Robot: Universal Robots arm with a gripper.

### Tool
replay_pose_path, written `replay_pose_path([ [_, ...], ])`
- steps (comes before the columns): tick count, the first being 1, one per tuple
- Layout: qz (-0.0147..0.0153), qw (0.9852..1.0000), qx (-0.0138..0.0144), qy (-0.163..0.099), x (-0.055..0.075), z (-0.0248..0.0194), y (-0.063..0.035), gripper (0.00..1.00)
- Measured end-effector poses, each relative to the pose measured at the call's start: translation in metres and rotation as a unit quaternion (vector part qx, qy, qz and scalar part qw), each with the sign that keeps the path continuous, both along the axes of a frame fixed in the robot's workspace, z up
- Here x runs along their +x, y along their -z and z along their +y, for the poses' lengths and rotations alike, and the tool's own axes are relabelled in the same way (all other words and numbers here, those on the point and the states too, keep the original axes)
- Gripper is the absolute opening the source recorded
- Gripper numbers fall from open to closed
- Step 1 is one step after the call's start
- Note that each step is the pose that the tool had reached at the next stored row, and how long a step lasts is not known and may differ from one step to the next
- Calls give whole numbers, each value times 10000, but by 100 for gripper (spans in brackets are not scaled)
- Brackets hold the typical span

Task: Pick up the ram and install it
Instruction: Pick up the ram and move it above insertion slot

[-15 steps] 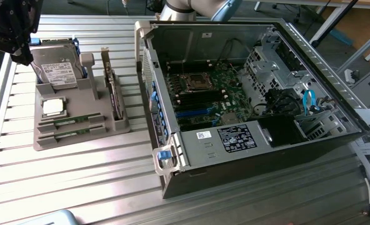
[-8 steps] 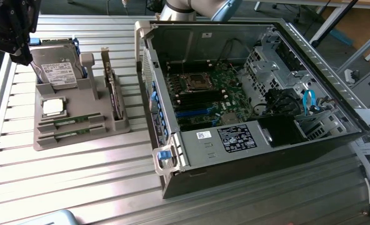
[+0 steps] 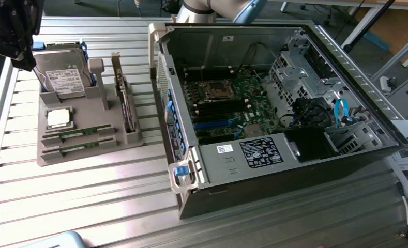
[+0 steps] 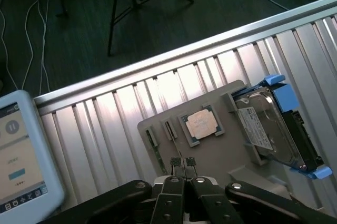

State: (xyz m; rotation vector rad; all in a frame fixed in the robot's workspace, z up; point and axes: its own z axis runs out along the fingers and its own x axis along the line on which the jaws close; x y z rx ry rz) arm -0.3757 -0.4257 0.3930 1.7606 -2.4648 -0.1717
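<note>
While the jaws hang closed and empty, the ram (image 3: pixel 78 134) lies untouched below.

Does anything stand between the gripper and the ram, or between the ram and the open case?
Nothing visible does. The shut gripper hangs above the tray, both ram sticks lie uncovered there, and the case lies open.
</note>
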Motion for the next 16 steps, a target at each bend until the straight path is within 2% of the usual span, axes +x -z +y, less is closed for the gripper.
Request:
replay_pose_path([
  [1,0,10000,10,-13,0,1,0,11],
  [8,0,10000,12,-46,0,-1,1,11],
  [16,15,9993,12,-360,0,0,1,11],
])
